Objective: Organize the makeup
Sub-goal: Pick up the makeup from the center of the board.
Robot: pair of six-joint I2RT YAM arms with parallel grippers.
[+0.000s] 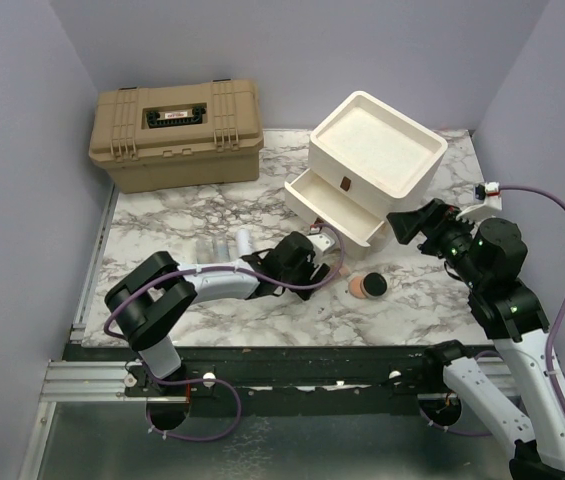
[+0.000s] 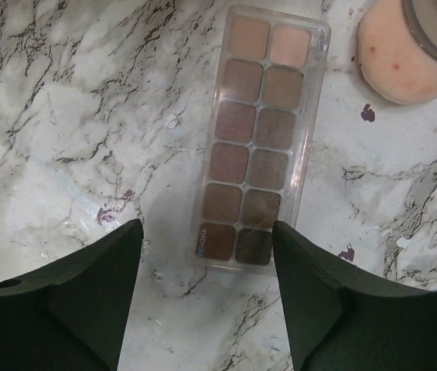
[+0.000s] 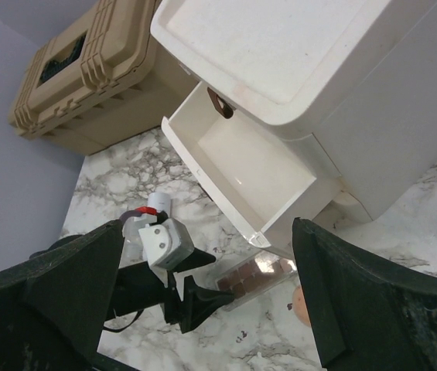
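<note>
Drawer (image 3: 241,166) of cream unit (image 1: 377,145) pulled open. Left gripper (image 2: 206,230) jaws apart, straddling pink palette (image 2: 261,131) end; right gripper (image 3: 208,229) spread, holding nothing.

Table (image 1: 212,210): toolbox (image 1: 175,135) at back left, drawer unit (image 1: 377,150) at back right, its drawer (image 1: 334,205) pulled out toward front left. Palette (image 2: 261,135) flat on table just in front of the drawer, near end between the fingers of the left gripper (image 2: 206,230). Compact (image 1: 368,286) just right of palette. Bottle (image 1: 245,240) left of that gripper, in front of the toolbox
</note>
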